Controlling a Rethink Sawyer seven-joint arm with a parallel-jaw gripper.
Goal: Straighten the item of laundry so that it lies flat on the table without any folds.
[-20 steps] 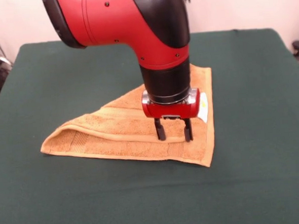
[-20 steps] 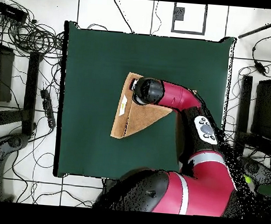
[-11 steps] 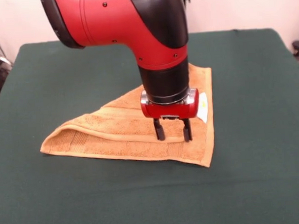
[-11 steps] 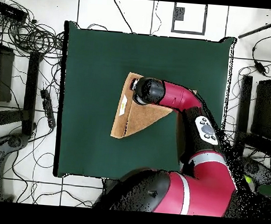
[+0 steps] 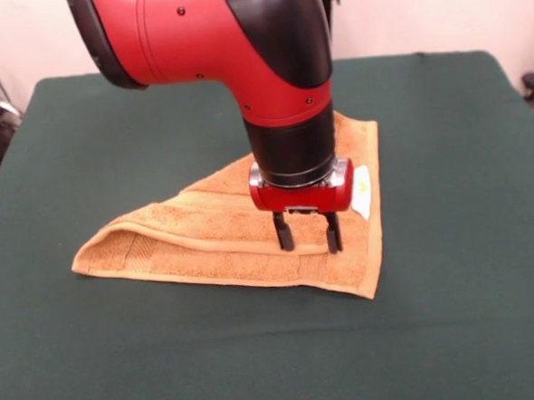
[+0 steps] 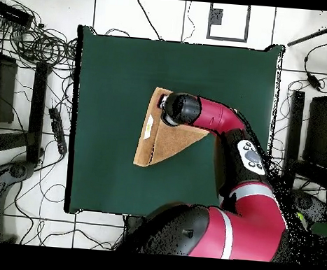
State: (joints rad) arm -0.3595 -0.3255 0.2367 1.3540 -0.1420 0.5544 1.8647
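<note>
Towel (image 5: pixel 224 234) lies folded into a rough triangle near the middle of the table (image 5: pixel 95 355), not flat. Gripper (image 5: pixel 307 238) sits over the towel's right part, fingers apart with tips at the folded edge; white label (image 5: pixel 364 192) beside it.

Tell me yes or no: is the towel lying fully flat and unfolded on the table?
No: the orange-tan towel is folded over into a triangle on the green table, with a doubled layer under the open gripper.
</note>
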